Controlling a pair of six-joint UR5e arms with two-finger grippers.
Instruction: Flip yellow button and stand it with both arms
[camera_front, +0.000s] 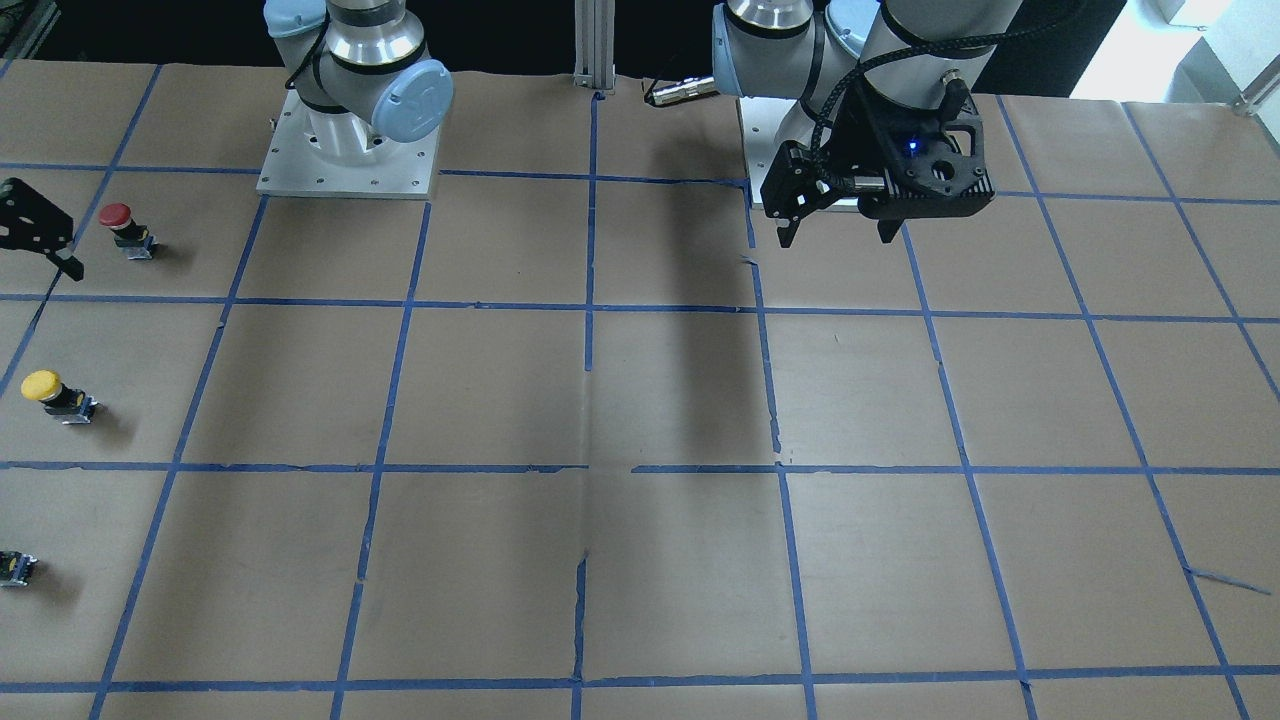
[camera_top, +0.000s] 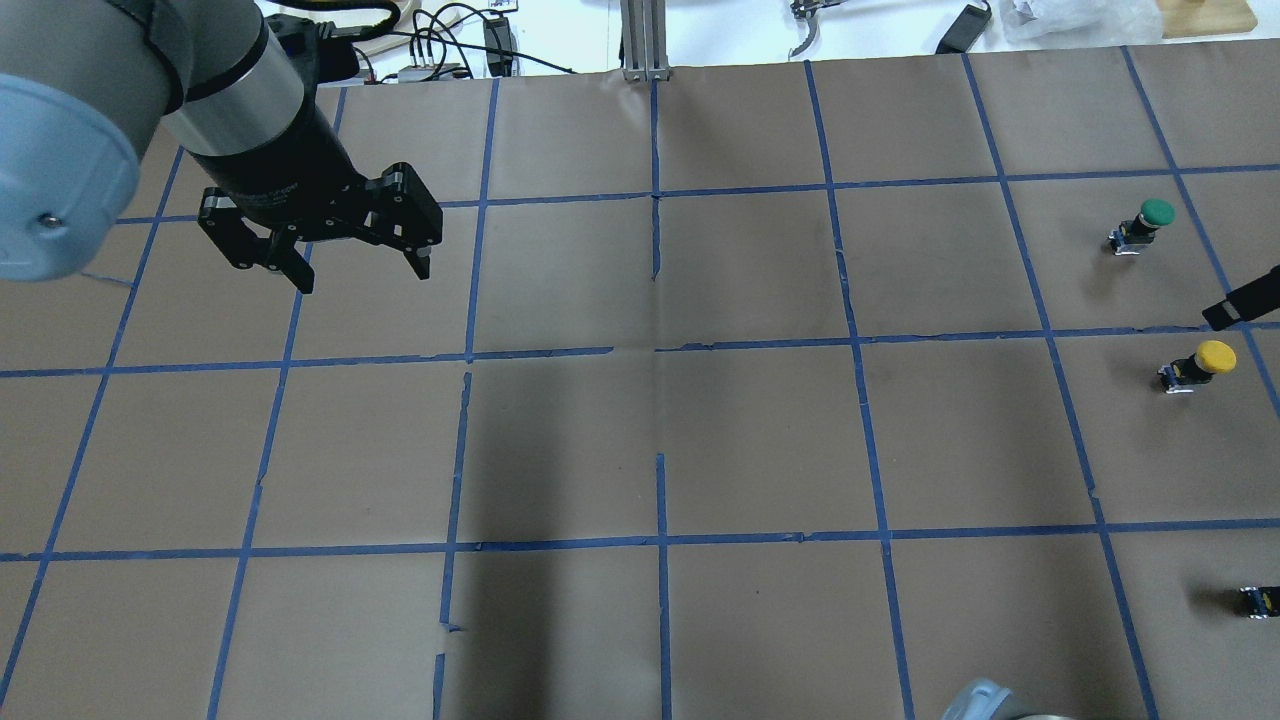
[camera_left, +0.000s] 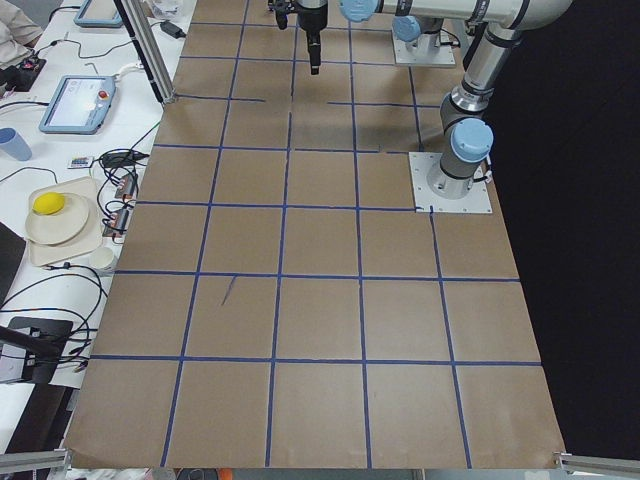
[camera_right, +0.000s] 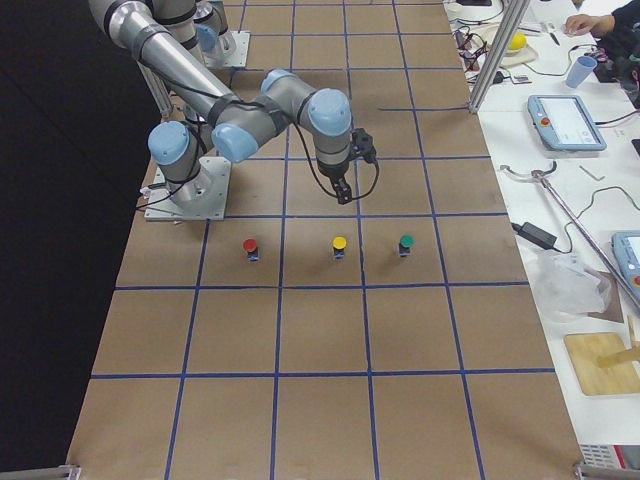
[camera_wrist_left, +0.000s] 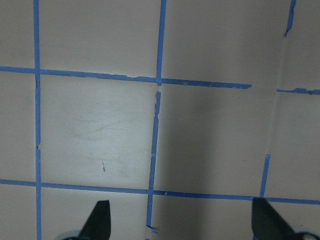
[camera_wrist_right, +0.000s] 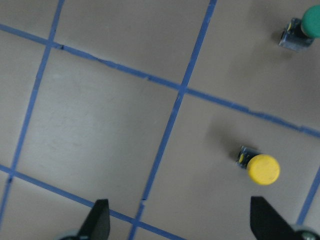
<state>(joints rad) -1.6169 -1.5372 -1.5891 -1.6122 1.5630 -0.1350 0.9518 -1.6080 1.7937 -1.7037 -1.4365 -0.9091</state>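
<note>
Black two-finger right gripper (camera_wrist_right: 181, 224): jaws spread wide, nothing btwn them, hanging above the brown paper-covered table w/ blue tape grid (camera_top: 760, 440). Small yellow button w/ round mushroom cap, black boxy body (camera_wrist_right: 261, 168) stands cap-up on the paper, below and ahead of this gripper. In the wrist view it's almost in line w/ one fingertip rather than centred btwn the two. No contact.

Same-shaped green-capped button (camera_wrist_right: 306, 26) stands further ahead of the gripper, past the yellow one. Red-capped button (camera_right: 250, 247) is on the yellow one's other side, toward the robot base. All 3 form a row, well apart from ea. other.

Black two-finger left gripper (camera_top: 365, 277): jaws also wide apart, holding nothing, fingers pointing down over the paper grid. Yellow button is well apart from it, at the far end of the table.
</note>
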